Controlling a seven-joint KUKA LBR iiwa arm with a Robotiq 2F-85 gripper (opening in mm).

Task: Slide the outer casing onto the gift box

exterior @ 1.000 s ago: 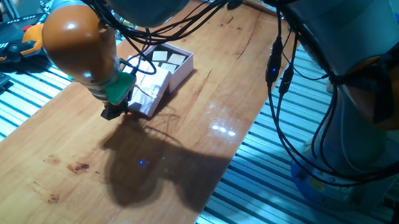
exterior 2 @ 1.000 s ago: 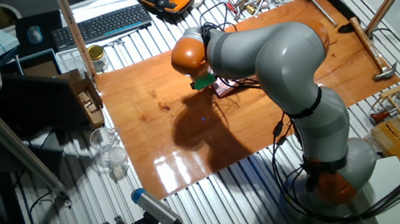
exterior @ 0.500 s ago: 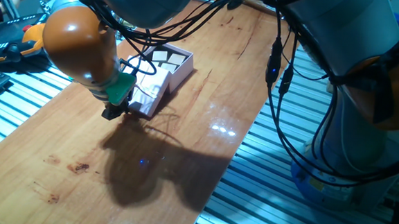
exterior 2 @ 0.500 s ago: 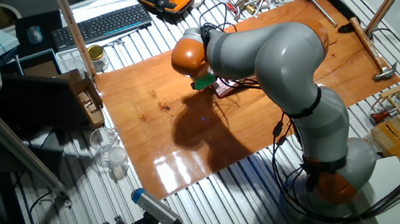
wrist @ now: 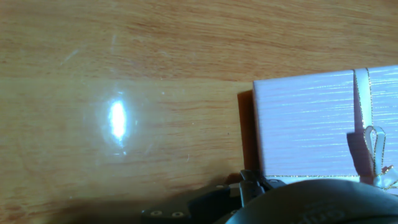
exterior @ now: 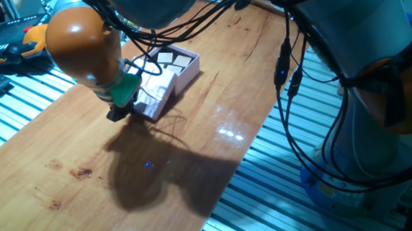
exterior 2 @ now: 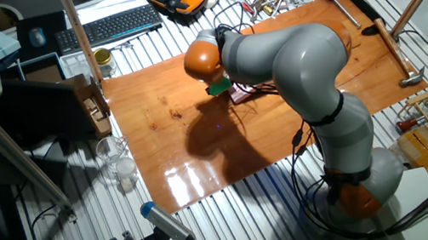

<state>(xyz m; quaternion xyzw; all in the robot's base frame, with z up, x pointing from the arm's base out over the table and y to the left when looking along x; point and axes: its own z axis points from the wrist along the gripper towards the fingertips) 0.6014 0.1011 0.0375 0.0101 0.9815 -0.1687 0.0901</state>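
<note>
Worktop (exterior: pixel 213 116): wooden, carries both cardboard parts.
Box (exterior: pixel 183 63): far end, dividers showing, partly sleeved.
Casing (wrist: pixel 308 124): ribboned, lies on the box's near half.
Pincer (exterior: pixel 119 111): at the casing's near edge; open or closed, cannot tell.
Change: arm crept slightly boxward, casing barely advanced; sliding remains unfinished.

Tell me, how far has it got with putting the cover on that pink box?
Partly done: the outer casing already covers the near part of the gift box, whose far end with beige squares is exposed. The gripper sits at the casing's near edge; whether its jaws are open or closed, I cannot tell. Left: push the casing fully over.
</note>
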